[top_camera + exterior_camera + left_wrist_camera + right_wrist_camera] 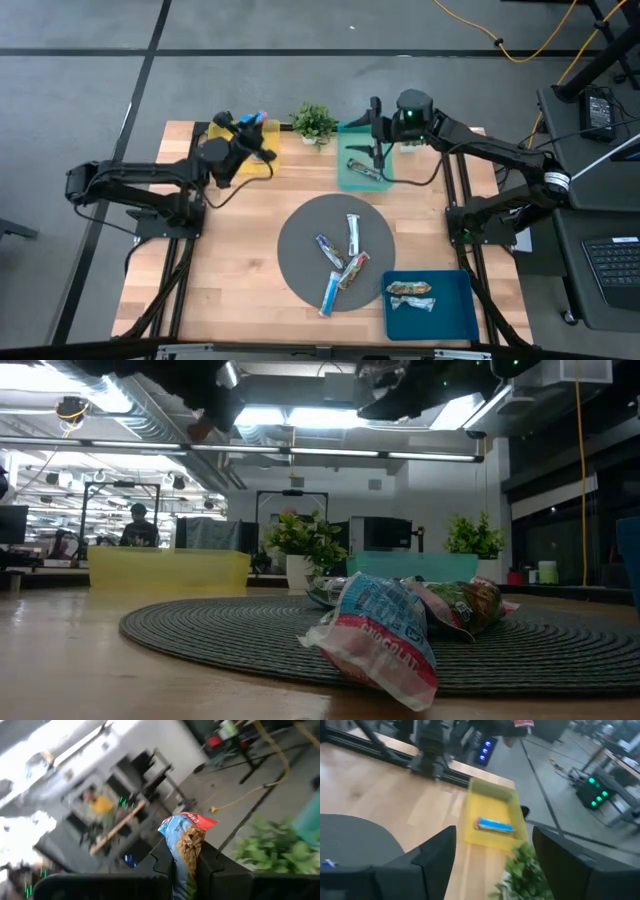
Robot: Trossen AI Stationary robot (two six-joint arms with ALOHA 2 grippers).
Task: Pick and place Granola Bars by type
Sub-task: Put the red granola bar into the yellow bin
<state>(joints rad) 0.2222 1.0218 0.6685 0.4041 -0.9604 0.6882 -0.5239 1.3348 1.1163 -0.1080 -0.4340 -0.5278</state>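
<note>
My left gripper [250,130] hovers over the yellow tray [262,166] at the far left and is shut on a blue-and-white granola bar with a red end [186,832]. My right gripper [492,865] is open, above the teal tray [345,182] and facing the yellow tray [492,805]. One blue bar [494,825] lies flat in the yellow tray. A silvery bar [362,168] lies in the teal tray. Several bars [340,262] lie on the round grey mat [300,235]. Two more bars lie in the blue tray [450,316]. My left gripper pinches the blue-and-white bar between its two fingers [162,862], across the bar's lower half [184,860]. The bar's red-marked end [197,821] sticks out past the fingertips. The bar is lifted clear, over the yellow tray.
A small potted plant [314,122] stands between the yellow and teal trays at the far edge. In the low view, the bars on the mat [385,625] fill the foreground. Bare wood lies left of the mat and along the near edge.
</note>
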